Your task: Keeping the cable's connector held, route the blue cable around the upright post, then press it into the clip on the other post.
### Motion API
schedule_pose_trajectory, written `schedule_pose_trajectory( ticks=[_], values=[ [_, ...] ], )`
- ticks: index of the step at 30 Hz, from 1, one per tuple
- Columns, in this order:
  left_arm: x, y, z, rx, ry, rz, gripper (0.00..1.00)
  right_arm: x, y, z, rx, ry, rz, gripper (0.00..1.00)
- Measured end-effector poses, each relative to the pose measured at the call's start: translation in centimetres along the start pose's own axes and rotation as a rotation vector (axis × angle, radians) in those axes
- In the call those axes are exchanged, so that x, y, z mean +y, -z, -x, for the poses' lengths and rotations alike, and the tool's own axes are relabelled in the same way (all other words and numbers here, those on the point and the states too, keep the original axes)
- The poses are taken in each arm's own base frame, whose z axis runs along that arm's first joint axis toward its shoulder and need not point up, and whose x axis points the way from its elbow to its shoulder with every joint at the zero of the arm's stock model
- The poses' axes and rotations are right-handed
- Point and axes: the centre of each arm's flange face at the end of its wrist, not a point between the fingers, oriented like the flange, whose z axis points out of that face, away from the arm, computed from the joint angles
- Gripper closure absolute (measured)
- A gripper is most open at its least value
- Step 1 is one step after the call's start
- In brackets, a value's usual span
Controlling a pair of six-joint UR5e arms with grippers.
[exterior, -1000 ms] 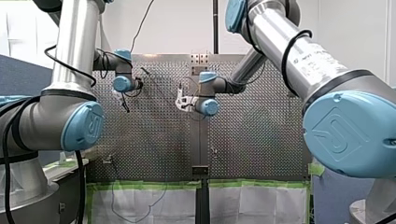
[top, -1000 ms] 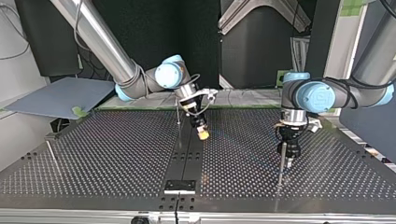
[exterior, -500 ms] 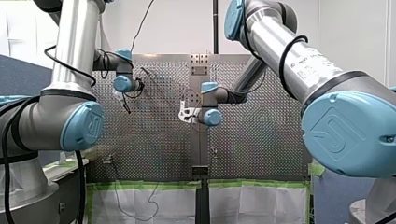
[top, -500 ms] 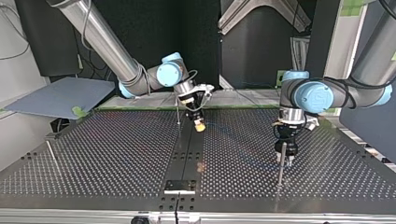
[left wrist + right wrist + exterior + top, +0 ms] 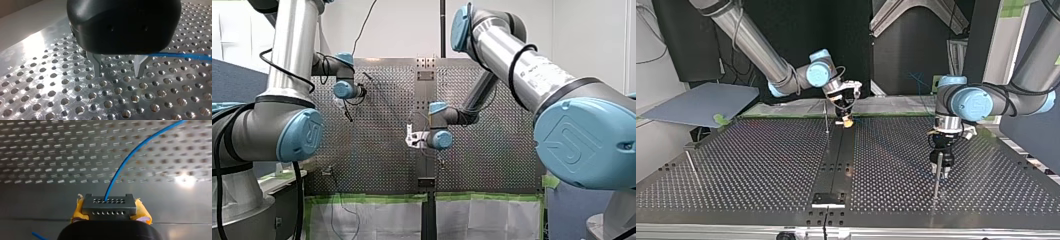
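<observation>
Front view: bright, even room light; perforated table (image 5: 377, 150) glitters with speckle. Top view: black backdrop across upper frame, table dim, faint sheen at centre. Left wrist view: hard glare on table beside my left gripper (image 5: 118, 75), its black housing blurred. Right wrist view: glare spot beyond connector (image 5: 109, 206); holes smeared.

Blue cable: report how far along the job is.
Done: connector gripped in my right gripper. In hand: blue cable runs from it and passes beside my left gripper. Left: no wrap round a post shows, nor any clipping.
</observation>
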Motion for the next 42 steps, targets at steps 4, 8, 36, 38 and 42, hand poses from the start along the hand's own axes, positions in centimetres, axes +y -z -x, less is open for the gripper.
schedule_pose_trajectory(
  ticks=[4,8,36,38,42],
  values=[
    [0.0,0.0,0.0,0.000,0.000,-0.001,0.35,0.2,0.5,2.4,-0.037,0.015,0.012,1.00],
    [0.0,0.0,0.0,0.000,0.001,-0.001,0.35,0.6,0.8,4.9,-0.074,0.029,0.033,1.00],
    [0.1,-0.1,0.1,-0.004,0.001,-0.002,0.35,4.5,2.2,20.2,-0.151,0.025,0.159,1.00],
    [0.1,-0.1,0.1,-0.004,0.001,-0.002,0.35,5.0,2.4,21.3,-0.156,0.017,0.168,1.00],
    [0.1,-0.1,0.1,-0.004,0.001,-0.002,0.35,6.0,2.9,23.4,-0.165,0.009,0.189,1.00]
  ],
)
